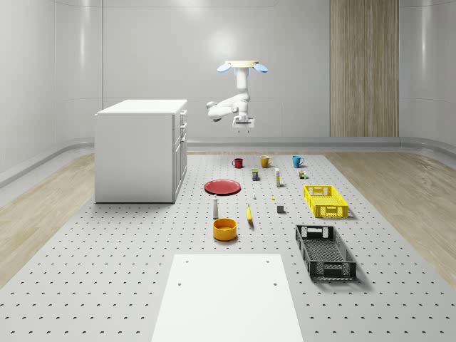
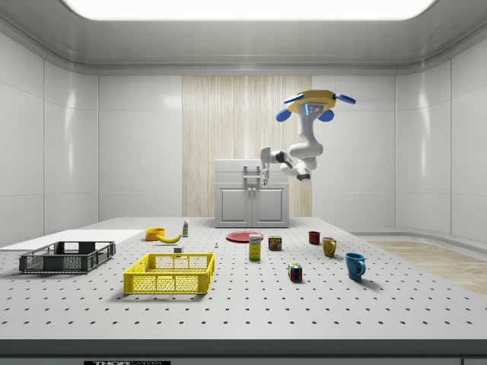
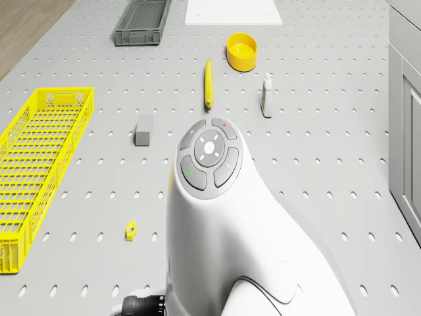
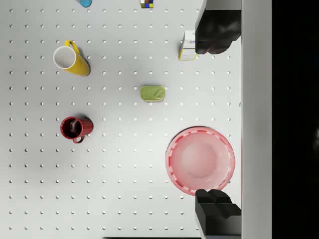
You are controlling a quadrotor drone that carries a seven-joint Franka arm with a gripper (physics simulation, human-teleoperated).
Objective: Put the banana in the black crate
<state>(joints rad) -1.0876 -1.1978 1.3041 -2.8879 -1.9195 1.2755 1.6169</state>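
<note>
The banana (image 1: 249, 214) lies flat on the perforated table between the orange bowl (image 1: 224, 228) and a small grey block; it also shows as banana (image 2: 169, 238) and banana (image 3: 208, 83). The black crate (image 1: 325, 251) stands empty near the front right, seen too as crate (image 2: 67, 256) and crate (image 3: 141, 23). The drone (image 1: 243, 66) hovers high over the far part of the table, beyond the red plate. My gripper (image 1: 243, 126) hangs pointing down, far above the table and well behind the banana. In the wrist view the gripper (image 4: 218, 122) is open with nothing between its fingers (image 4: 217, 32).
A yellow crate (image 1: 325, 200) sits behind the black one. The red plate (image 4: 200, 160), a green can (image 4: 152, 93), a red mug (image 4: 75, 128) and a yellow mug (image 4: 70, 59) lie below the gripper. A white cabinet (image 1: 141, 149) stands at the left, a white board (image 1: 228, 296) in front.
</note>
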